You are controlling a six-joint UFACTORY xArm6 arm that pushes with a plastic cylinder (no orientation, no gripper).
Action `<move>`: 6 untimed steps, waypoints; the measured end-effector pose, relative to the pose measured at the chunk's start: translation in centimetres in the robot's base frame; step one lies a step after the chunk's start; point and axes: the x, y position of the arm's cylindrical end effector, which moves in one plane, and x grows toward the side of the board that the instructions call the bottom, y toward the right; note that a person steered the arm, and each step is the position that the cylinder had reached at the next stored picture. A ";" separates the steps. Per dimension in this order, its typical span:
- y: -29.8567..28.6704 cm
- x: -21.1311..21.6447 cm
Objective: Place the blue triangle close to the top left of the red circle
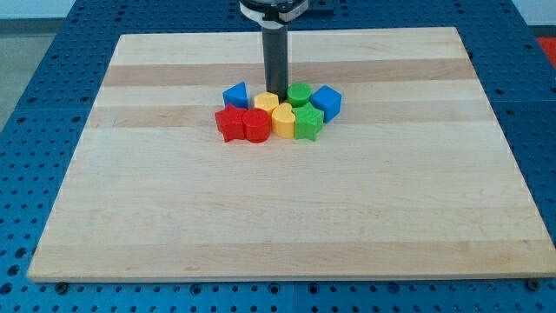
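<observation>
My tip (276, 92) stands at the top edge of the block cluster, between the blue triangle (235, 94) and the green circle (300, 94), just above a yellow block (266, 104). There is no pincer (only the rod). The blue triangle sits just top-left of the red circle (257, 125), near it.

A straight dark grey rod, my tip (275, 94), hangs from a white-and-black collar.
</observation>
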 end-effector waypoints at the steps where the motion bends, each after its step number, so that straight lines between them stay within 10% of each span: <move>1: -0.1 -1.0; 3: -2.9 -6.2; 6: -4.9 0.7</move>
